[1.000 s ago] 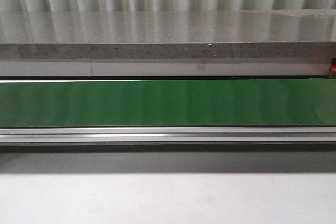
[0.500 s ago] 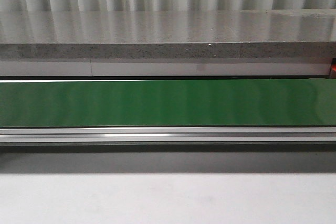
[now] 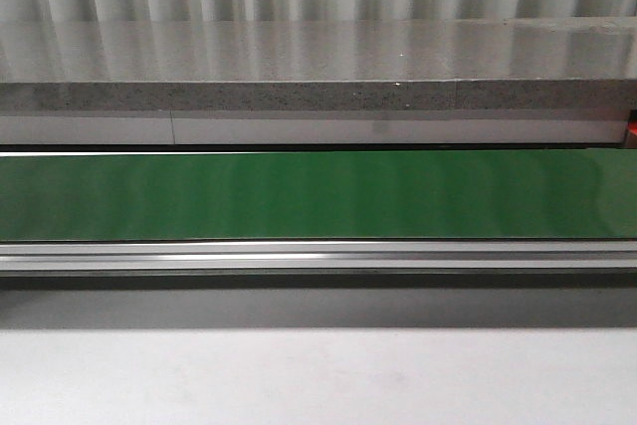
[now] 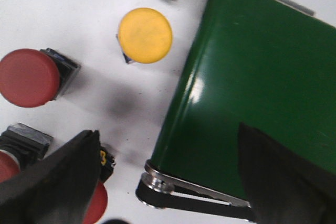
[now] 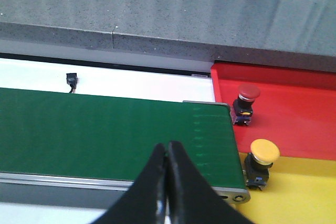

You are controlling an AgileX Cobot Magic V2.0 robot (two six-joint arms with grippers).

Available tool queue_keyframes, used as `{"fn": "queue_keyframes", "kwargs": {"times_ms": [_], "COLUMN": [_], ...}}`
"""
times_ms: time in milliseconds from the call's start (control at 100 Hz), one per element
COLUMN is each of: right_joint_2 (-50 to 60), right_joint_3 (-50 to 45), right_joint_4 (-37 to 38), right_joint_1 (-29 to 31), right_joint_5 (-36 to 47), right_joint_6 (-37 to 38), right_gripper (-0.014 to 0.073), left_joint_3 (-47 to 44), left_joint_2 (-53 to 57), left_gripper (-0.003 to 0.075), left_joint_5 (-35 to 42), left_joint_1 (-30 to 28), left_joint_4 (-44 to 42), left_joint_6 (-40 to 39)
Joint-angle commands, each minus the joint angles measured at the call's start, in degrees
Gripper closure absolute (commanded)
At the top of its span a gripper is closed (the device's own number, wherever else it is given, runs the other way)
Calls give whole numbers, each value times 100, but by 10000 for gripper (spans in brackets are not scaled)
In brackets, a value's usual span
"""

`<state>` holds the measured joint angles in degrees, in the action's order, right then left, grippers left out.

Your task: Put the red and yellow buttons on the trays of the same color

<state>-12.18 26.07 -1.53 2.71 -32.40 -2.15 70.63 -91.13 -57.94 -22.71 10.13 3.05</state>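
Nothing has moved; green belt (image 3: 318, 196) lies between rails.

White table (image 4: 63, 19) carries red and yellow buttons (image 4: 145, 34) beside green belt (image 4: 252, 87).

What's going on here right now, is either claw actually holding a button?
Neither. The left claw hangs open beside the end of the green belt, above loose red and yellow buttons: a yellow button and a red button lie on the white table. The right claw is shut and empty over the belt's other end. There, one red button already sits on the red tray and one yellow button on the yellow tray. The belt itself carries nothing.
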Motion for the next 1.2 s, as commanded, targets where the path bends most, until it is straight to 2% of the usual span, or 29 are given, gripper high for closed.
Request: {"fn": "queue_keyframes", "kwargs": {"times_ms": [0, 420, 800, 890, 1190], "right_joint_2": [-59, -59, -59, -59, -59], "right_joint_3": [141, 141, 141, 141, 141], "right_joint_4": [67, 67, 67, 67, 67], "right_joint_1": [-10, -10, -10, -10, -10], "right_joint_5": [422, 422, 422, 422, 422], "right_joint_6": [-11, -11, -11, -11, -11], "right_gripper": [660, 660, 660, 660, 660], "left_joint_3": [465, 1527, 1738, 1738, 1738], "left_joint_2": [-176, -1357, -1788, -1788, -1894], "left_gripper": [208, 208, 211, 263, 527], "left_joint_5": [-111, -472, -329, -312, -489], "left_joint_1": [-17, -17, -17, -17, -17], "left_joint_4": [-139, -115, -78, -78, -65], "left_joint_6": [-238, -402, -402, -402, -375]}}
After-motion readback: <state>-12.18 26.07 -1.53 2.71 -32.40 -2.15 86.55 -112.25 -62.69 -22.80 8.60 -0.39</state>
